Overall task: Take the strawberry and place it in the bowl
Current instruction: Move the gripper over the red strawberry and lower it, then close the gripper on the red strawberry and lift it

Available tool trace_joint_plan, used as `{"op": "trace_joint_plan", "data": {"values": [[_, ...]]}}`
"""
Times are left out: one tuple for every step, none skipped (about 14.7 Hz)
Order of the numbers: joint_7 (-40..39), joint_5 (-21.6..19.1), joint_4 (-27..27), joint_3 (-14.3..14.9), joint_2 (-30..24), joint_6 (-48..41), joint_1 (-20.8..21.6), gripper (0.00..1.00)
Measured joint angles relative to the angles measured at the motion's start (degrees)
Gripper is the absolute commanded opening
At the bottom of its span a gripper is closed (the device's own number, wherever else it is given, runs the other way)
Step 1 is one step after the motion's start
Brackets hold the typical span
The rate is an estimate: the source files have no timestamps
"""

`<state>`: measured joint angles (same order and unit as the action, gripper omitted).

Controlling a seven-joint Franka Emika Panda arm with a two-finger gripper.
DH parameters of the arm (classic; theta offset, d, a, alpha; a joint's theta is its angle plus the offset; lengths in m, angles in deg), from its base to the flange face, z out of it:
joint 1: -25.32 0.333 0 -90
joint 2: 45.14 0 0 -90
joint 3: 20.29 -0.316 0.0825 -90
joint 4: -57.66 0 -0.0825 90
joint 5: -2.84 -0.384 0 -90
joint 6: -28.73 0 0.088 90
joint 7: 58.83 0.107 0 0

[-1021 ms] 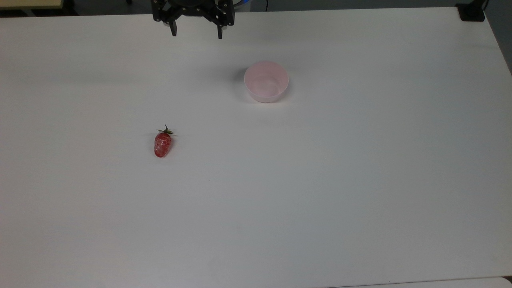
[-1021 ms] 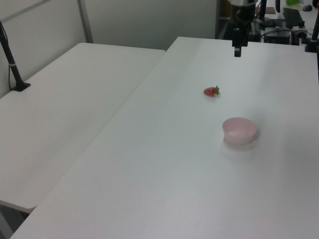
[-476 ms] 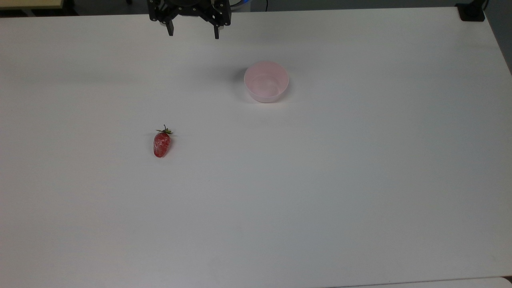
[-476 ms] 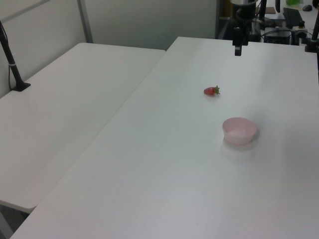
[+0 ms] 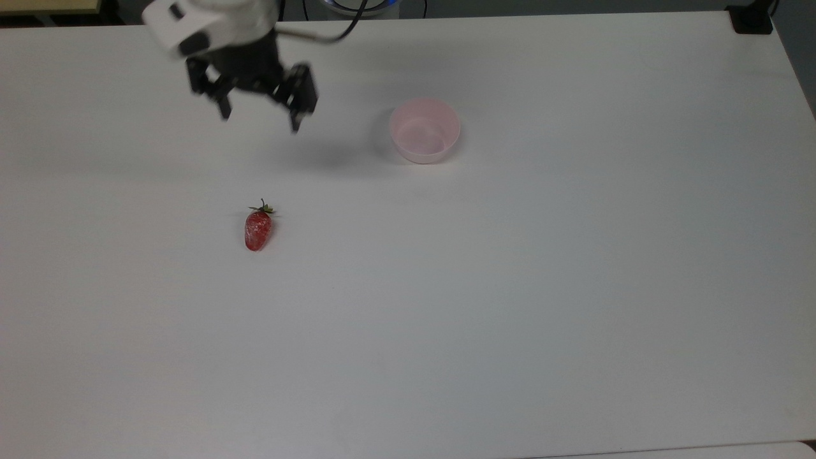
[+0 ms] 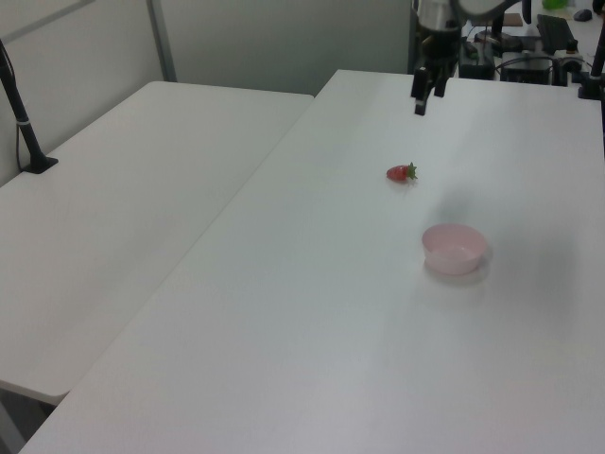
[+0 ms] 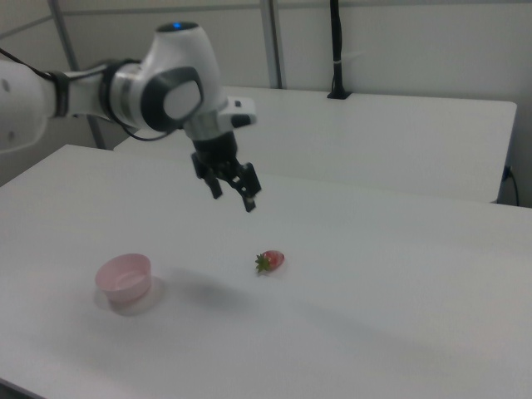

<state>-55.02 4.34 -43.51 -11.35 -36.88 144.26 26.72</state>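
Two black jaws are being held wide apart and empty above the white desk, while the strawberry is lying on its side well apart from the pink bowl, toward the top view's lower left.

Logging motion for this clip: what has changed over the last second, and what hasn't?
The black two-finger pincer has moved out from the table's far edge, downward and leftward in the top view, toward the small glossy red strawberry, jaws open and empty. The strawberry and the round pale pink plastic bowl have not moved.
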Motion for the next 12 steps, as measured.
{"op": "trace_joint_plan", "data": {"values": [[2.37,0.02,-0.01,0.03,2.99,4.42,-0.95,1.00],[3.56,0.07,-0.03,0.02,5.80,7.93,-1.45,1.00],[4.02,0.35,-0.01,0.02,8.44,10.78,-1.64,1.00],[4.45,1.03,0.01,0.02,11.01,13.62,-1.68,0.96],[4.57,1.62,0.05,0.01,13.11,15.91,-1.68,0.92],[4.62,2.79,0.05,0.01,15.58,17.79,-1.72,0.90],[4.62,3.44,0.07,0.01,16.50,18.10,-1.79,0.87],[4.62,3.93,0.06,0.02,17.22,18.13,-1.88,0.82],[4.62,4.13,0.04,0.02,17.77,18.13,-1.96,0.76],[4.62,4.24,0.01,0.02,18.11,18.13,-1.96,0.67],[4.62,4.32,-0.04,0.01,18.43,18.18,-1.94,0.55],[4.62,4.33,-0.08,0.00,18.80,18.76,-1.90,0.44]]}}
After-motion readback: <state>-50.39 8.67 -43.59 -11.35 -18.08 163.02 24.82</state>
